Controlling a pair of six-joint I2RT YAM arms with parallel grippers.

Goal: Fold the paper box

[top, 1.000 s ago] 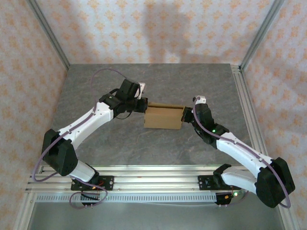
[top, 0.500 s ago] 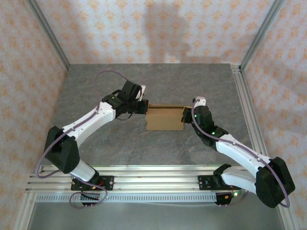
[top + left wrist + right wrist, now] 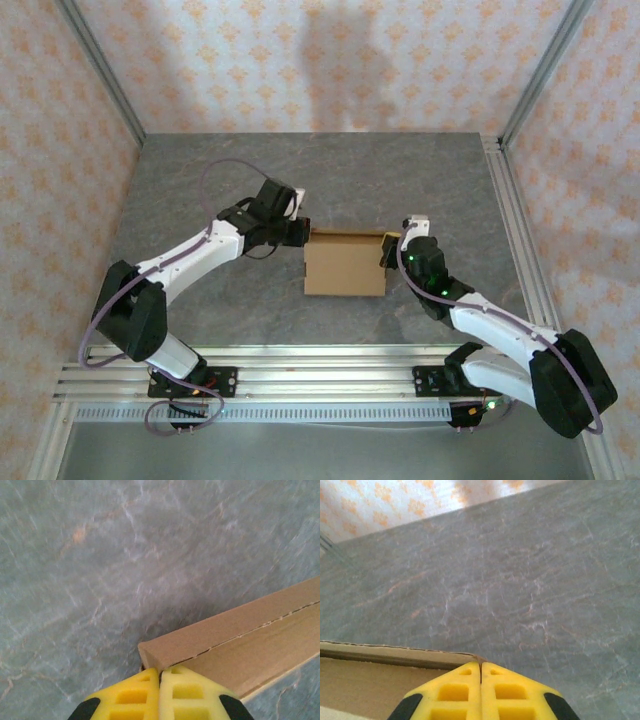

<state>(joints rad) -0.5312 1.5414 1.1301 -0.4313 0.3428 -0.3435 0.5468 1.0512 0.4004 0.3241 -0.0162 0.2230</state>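
Note:
The paper box [image 3: 345, 268] is a plain brown cardboard piece held up at a tilt over the middle of the grey table, a low raised wall along its far edge. My left gripper [image 3: 304, 232] is shut, its tips pinching the box's far left corner. In the left wrist view the yellow fingertips [image 3: 160, 672] meet right at that corner of the paper box [image 3: 235, 635], its thin edge pinched between them. My right gripper [image 3: 386, 250] is shut too, holding the far right corner. The right wrist view has its fingertips [image 3: 480, 665] closed on the paper box's edge [image 3: 395, 655].
Grey stone-patterned table [image 3: 200, 180] stretches to the left, right and behind the box. Patterned walls and metal posts [image 3: 100, 70] close it in. An aluminium rail [image 3: 320, 375] with both arm bases runs along the near edge.
Both grippers have shifted slightly toward the near edge while staying shut at the box's far corners. The box's top face now looks larger and flatter, reaching closer to the rail.

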